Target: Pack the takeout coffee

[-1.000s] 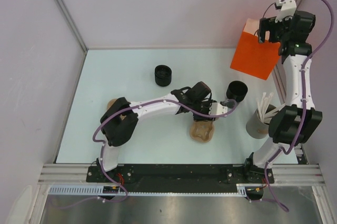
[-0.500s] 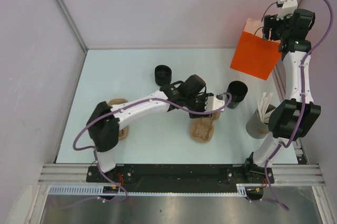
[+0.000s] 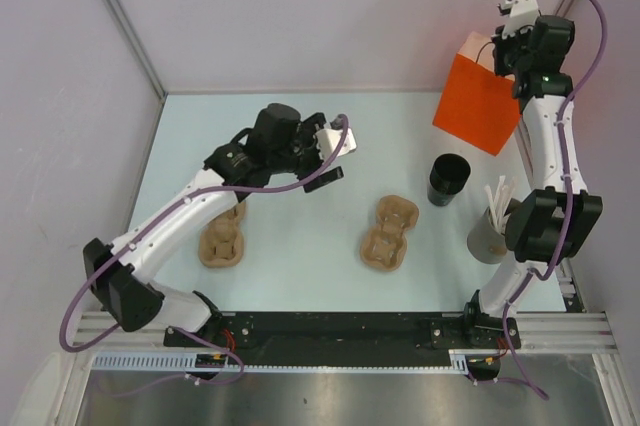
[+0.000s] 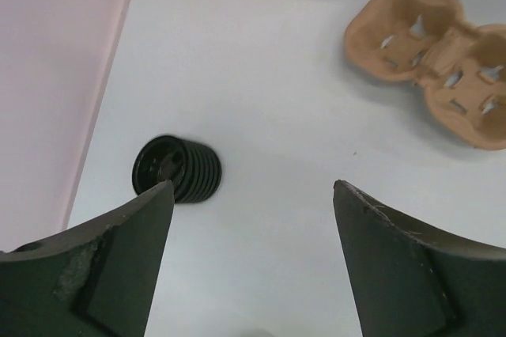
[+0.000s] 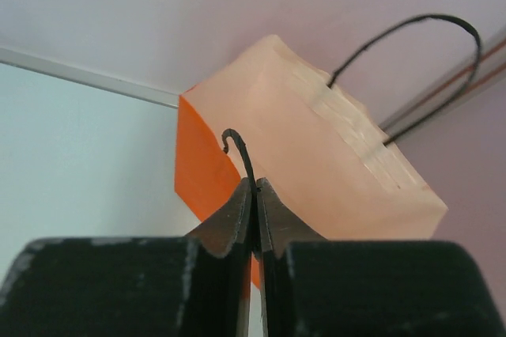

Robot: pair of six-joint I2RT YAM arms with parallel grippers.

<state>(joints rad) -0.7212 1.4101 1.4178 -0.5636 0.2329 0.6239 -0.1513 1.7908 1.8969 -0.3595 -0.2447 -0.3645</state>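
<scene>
The left gripper (image 4: 253, 187) hangs above the pale worktop (image 4: 261, 115) with its fingers spread wide and nothing between them. The small stack of round black cup lids sits on the worktop just off the tip of that gripper's left finger, outside the gap rather than centred in it. The grasp therefore looks to turn on a shift to the gripper's left before it descends. The top lid faces partly toward the wrist camera, and I cannot tell whether the stack stands upright. Ahead and to this gripper's right, well apart from the stack, lies a brown moulded-pulp cup tray (image 4: 431, 60); nothing stands between gripper and stack. The right gripper (image 5: 254, 195) is pinched tight on the thin black cord handle (image 5: 237, 147) of the orange paper bag (image 5: 316, 171). A black cup (image 3: 448, 176) sits nearer that arm, near the grey tub of white sticks (image 3: 492, 231).
</scene>
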